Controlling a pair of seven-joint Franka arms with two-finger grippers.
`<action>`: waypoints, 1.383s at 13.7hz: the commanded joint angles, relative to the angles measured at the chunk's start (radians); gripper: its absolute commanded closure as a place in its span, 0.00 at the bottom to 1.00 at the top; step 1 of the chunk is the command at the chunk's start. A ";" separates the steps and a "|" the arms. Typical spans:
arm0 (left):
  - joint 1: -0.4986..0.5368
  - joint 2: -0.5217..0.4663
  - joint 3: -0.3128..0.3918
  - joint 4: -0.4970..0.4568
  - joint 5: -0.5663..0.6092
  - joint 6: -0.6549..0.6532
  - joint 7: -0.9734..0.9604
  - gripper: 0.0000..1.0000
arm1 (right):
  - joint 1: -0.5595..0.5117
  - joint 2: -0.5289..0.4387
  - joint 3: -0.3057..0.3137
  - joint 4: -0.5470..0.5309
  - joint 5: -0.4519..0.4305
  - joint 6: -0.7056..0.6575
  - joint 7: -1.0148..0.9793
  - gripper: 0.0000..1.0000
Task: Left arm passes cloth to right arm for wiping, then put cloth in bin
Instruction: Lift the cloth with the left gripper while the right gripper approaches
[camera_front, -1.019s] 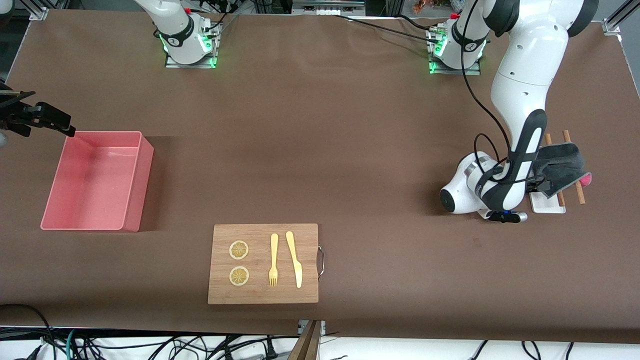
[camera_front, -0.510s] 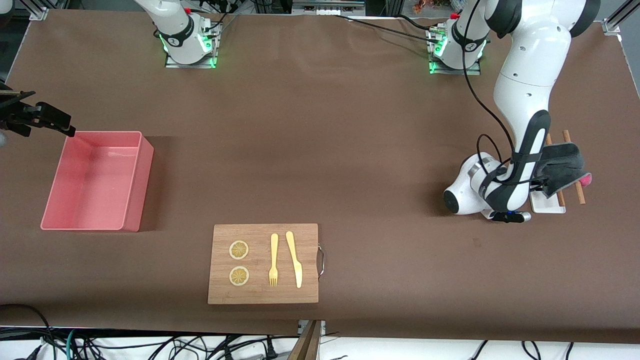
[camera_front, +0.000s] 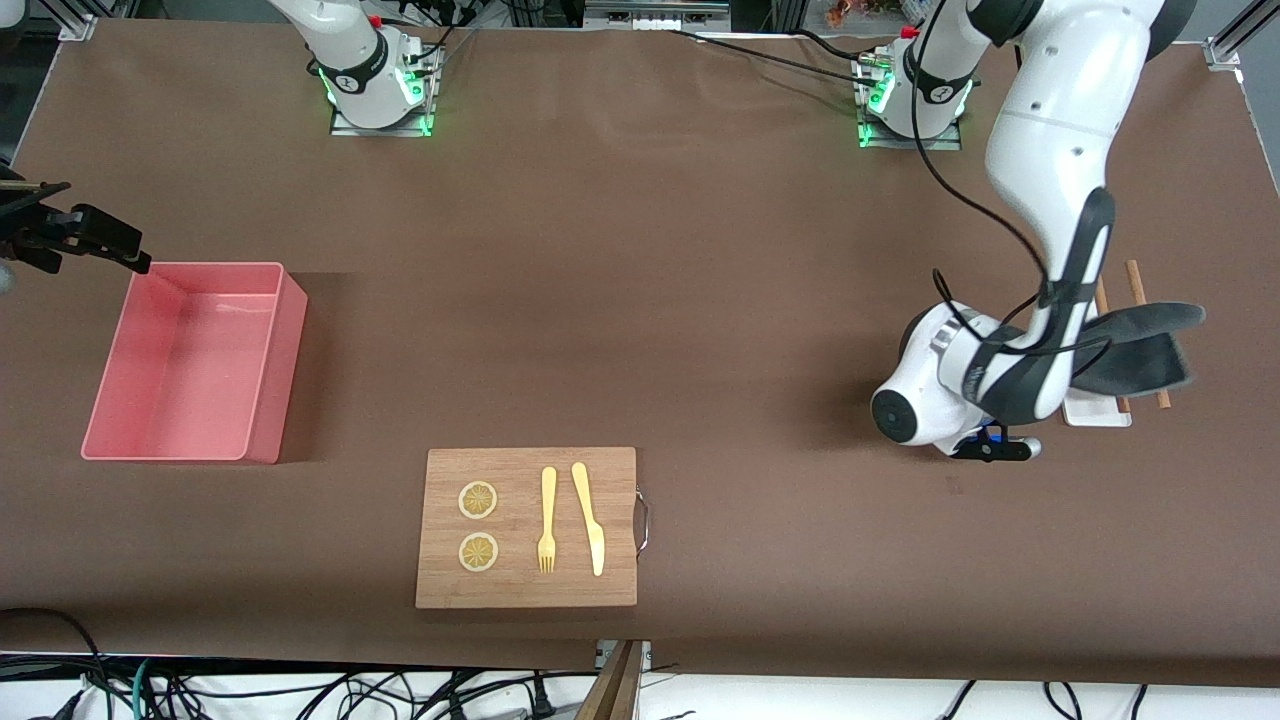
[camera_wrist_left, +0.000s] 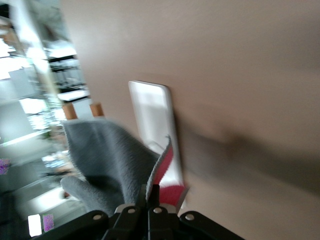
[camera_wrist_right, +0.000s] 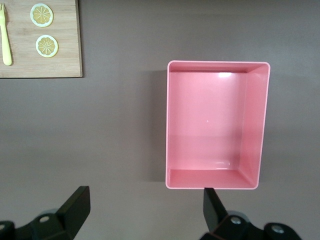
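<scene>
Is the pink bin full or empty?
Empty. The right wrist view looks straight down into the bin and shows only its bare pink floor; the cloth is in the left gripper.

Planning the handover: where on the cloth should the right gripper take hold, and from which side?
Probably the loose grey flap of the cloth, which spreads away from the left gripper pinching its pink-red corner above the white tray. Coming from the right arm's end of the table looks best. The right gripper is open beside the bin.
</scene>
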 joint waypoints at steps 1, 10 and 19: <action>0.006 -0.105 -0.009 0.108 -0.284 -0.038 0.083 1.00 | -0.005 0.010 0.006 0.022 -0.010 -0.002 -0.016 0.00; -0.029 -0.151 -0.148 0.377 -1.009 0.117 -0.364 1.00 | 0.016 0.145 0.015 0.013 0.087 0.041 0.065 0.00; -0.352 -0.079 -0.149 0.362 -1.063 0.722 -0.985 1.00 | 0.139 0.300 0.016 0.016 0.419 0.289 0.581 0.00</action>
